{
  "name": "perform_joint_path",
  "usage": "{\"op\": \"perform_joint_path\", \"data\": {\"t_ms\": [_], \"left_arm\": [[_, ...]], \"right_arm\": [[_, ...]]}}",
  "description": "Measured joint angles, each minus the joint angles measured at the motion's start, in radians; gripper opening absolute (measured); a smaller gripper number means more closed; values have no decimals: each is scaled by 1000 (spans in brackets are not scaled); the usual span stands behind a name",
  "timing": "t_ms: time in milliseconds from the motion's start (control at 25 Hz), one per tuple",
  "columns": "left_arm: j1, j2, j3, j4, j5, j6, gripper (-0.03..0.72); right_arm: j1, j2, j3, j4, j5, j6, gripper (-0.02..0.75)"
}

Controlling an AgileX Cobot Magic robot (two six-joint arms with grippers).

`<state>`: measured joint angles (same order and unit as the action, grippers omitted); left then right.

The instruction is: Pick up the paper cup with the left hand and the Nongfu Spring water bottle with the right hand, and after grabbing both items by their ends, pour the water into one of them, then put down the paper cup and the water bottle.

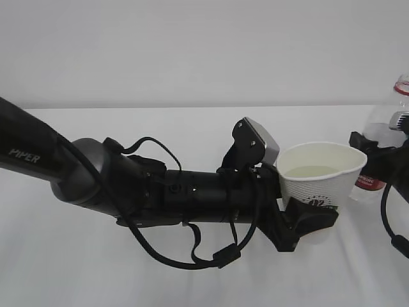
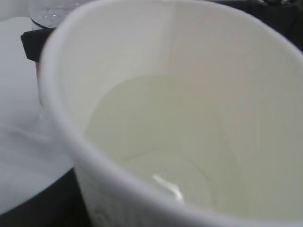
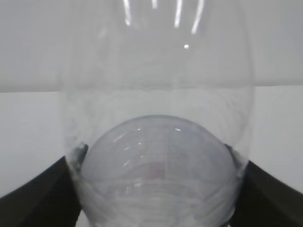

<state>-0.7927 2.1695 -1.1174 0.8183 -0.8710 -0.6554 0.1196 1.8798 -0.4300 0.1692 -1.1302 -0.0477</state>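
Observation:
The paper cup [image 1: 323,169] is upright above the table, and my left gripper [image 1: 310,214] is shut on its lower wall. Inside it lies clear water [image 1: 316,170]. The left wrist view looks straight into the cup [image 2: 189,71], with the water [image 2: 156,142] in its bottom; a black finger shows at the lower left there. The Nongfu Spring water bottle [image 1: 382,137] stands upright at the right edge, red label low and red neck ring on top. My right gripper [image 1: 383,153] is round it. In the right wrist view the bottle [image 3: 156,94] fills the frame, with a black finger [image 3: 42,194] against each side.
The white table [image 1: 192,128] runs back to a plain white wall. My thick black left arm [image 1: 96,182], with loose cables hanging under it, stretches across the left and middle of the table. The cup's rim sits close to the bottle.

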Motion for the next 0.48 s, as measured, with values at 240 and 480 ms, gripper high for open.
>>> {"op": "perform_joint_path", "data": {"t_ms": [240, 480], "left_arm": [[0, 0, 0, 0, 0, 0, 489], [0, 0, 0, 0, 0, 0, 489]], "right_arm": [[0, 0, 0, -25, -2, -9, 622], [0, 0, 2, -48, -4, -12, 622]]}}
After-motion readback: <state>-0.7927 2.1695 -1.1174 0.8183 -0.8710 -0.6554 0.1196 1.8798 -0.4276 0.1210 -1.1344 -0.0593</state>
